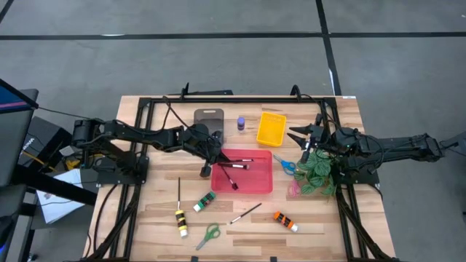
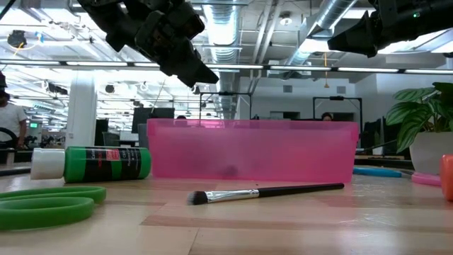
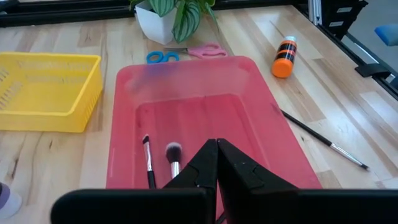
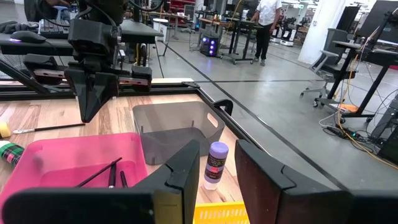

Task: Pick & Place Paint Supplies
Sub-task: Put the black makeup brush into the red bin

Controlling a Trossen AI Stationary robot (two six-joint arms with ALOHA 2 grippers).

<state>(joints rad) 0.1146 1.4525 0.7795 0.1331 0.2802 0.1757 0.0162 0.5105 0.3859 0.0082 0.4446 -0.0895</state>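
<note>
The left gripper (image 1: 207, 170) is hanging clenched and empty over the red tray's (image 1: 259, 185) left rim, where paintbrushes (image 1: 234, 166) are lying; the right gripper (image 1: 297, 137), jaws parted and empty, is hovering beside the yellow basket (image 1: 271, 129)

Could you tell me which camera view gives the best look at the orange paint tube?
The left wrist view: the orange paint tube shows whole, cap included, beside the red tray. The high view shows it small, the low view only a sliver at the edge; the right wrist view misses it.
</note>
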